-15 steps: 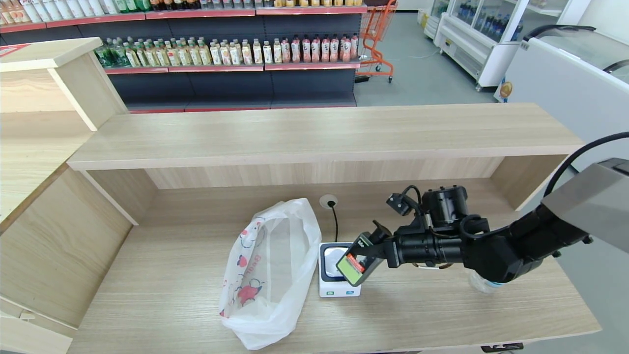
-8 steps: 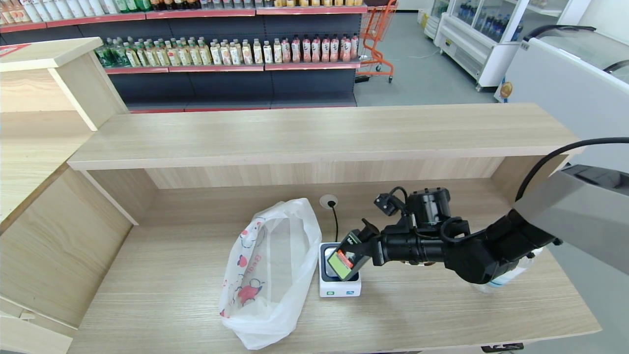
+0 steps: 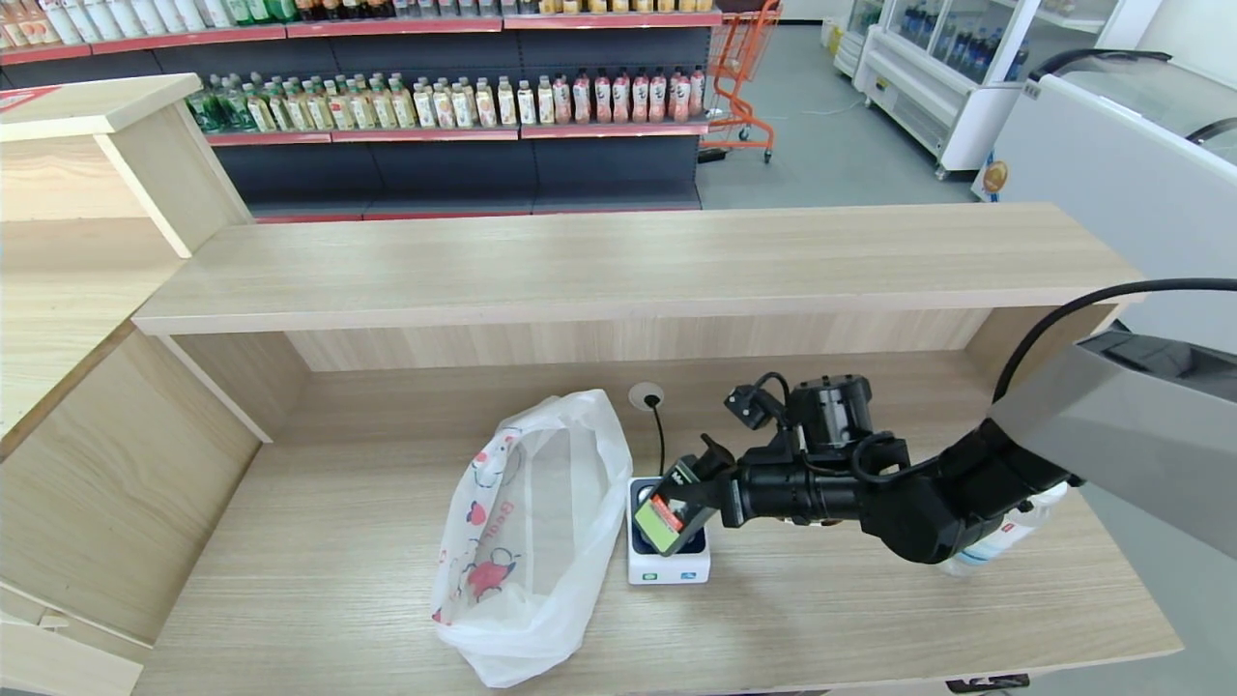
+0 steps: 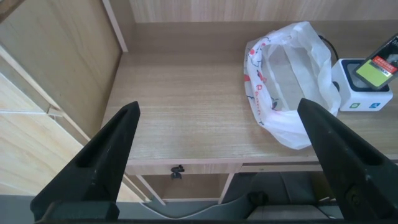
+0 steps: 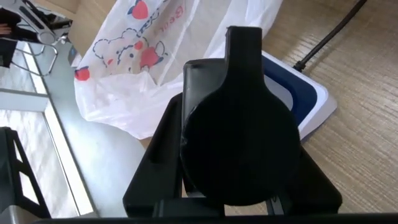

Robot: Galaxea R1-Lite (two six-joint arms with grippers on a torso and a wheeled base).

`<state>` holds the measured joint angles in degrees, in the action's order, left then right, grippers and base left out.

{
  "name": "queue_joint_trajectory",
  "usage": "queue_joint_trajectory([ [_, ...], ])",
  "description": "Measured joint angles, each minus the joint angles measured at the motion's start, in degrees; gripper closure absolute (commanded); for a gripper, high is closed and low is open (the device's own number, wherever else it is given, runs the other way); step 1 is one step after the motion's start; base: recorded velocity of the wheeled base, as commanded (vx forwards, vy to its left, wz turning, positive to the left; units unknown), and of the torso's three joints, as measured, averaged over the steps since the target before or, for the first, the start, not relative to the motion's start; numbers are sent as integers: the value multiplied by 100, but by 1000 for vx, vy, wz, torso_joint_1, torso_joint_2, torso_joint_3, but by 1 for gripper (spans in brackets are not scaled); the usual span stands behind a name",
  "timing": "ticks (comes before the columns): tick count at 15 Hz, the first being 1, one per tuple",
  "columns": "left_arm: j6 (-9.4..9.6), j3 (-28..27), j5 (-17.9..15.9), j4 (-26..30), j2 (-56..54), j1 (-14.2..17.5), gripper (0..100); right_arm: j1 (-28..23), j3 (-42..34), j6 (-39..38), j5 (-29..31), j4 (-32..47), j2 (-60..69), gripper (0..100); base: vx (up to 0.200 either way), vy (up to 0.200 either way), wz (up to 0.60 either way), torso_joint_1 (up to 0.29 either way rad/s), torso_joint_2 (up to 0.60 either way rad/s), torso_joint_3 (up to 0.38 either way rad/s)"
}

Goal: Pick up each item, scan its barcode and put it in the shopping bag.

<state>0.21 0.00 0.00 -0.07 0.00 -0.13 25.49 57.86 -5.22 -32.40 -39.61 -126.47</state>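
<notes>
Right claw (image 3: 688,491) grips green packet (image 3: 661,528) tilted over scanner (image 3: 667,570), beside shopping bag (image 3: 527,541) on worktop (image 3: 831,619); left claw (image 4: 219,124) spread wide.

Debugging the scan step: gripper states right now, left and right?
Left gripper: open, holding nothing.
Right gripper: shut on a small green-and-red labelled pack, over the barcode scanner.

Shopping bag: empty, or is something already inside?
Looks empty: the shopping bag lies slack on the counter, mouth open, nothing visible inside it.
</notes>
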Motion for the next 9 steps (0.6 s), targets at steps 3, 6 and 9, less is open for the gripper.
queue_joint_trajectory([
  [3,-2,0,0,0,0,-2,0,-63,-23,-26,22,48,157,100,0,0,0,0,0,0],
  [6,-2,0,0,0,0,-2,0,-122,-122,22,809,48,817,100,0,0,0,0,0,0],
  [9,-2,0,0,0,0,-2,0,-289,-561,308,1431,23,1977,100,0,0,0,0,0,0],
])
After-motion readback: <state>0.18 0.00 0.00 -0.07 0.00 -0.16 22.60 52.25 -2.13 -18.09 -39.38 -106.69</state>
